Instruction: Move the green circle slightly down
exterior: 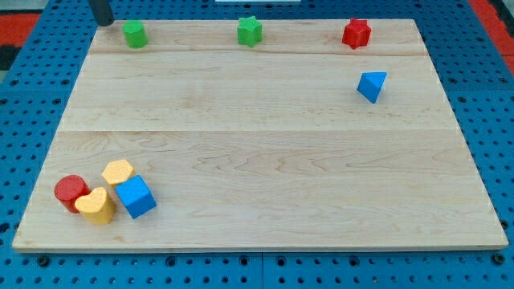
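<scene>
I'm on the approach; green circle (pixel 134 34) sits at the board's (pixel 265 144) top-left edge, my tip (pixel 103 22) just to its upper left — no claw, only a bare rod; next, get above it, push down gently.

A single camera covers the scene. It looks down at a slant from beyond the bottom edge of the wooden board (pixel 265 152), facing toward the view's top. The board narrows toward the top, confirming the oblique angle. Framing is moderately close: the whole board fits, with a margin of blue perforated table (pixel 16 88) on all sides. No second view exists, so nothing overlaps.
</scene>
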{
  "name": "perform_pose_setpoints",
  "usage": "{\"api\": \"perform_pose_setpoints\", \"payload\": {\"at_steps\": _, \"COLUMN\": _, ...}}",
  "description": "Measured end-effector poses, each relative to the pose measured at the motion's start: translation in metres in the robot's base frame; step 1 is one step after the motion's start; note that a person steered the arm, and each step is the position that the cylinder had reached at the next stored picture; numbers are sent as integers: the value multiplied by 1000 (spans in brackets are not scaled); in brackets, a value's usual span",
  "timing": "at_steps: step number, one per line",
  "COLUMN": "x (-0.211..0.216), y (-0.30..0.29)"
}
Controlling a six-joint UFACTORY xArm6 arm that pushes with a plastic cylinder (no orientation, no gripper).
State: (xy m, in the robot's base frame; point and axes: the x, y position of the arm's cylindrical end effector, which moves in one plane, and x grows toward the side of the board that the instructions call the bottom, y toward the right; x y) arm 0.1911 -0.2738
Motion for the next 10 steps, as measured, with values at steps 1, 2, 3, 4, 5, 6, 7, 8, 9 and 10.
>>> {"api": "perform_pose_setpoints", "payload": {"at_steps": 1, "x": 0, "y": 10}}
{"api": "perform_pose_setpoints", "payload": {"at_steps": 2, "x": 0, "y": 45}}
{"api": "perform_pose_setpoints", "payload": {"at_steps": 3, "x": 0, "y": 64}}
{"api": "perform_pose_setpoints", "payload": {"at_steps": 4, "x": 1, "y": 44}}
{"api": "perform_pose_setpoints", "payload": {"at_steps": 5, "x": 7, "y": 31}}
{"api": "perform_pose_setpoints", "payload": {"at_steps": 6, "x": 12, "y": 38}}
{"api": "perform_pose_setpoints", "payload": {"at_steps": 7, "x": 11, "y": 52}}
{"api": "perform_pose_setpoints", "payload": {"at_steps": 8, "x": 6, "y": 57}}
{"api": "perform_pose_setpoints", "payload": {"at_steps": 9, "x": 9, "y": 68}}
{"api": "perform_pose_setpoints", "payload": {"at_steps": 10, "x": 19, "y": 69}}
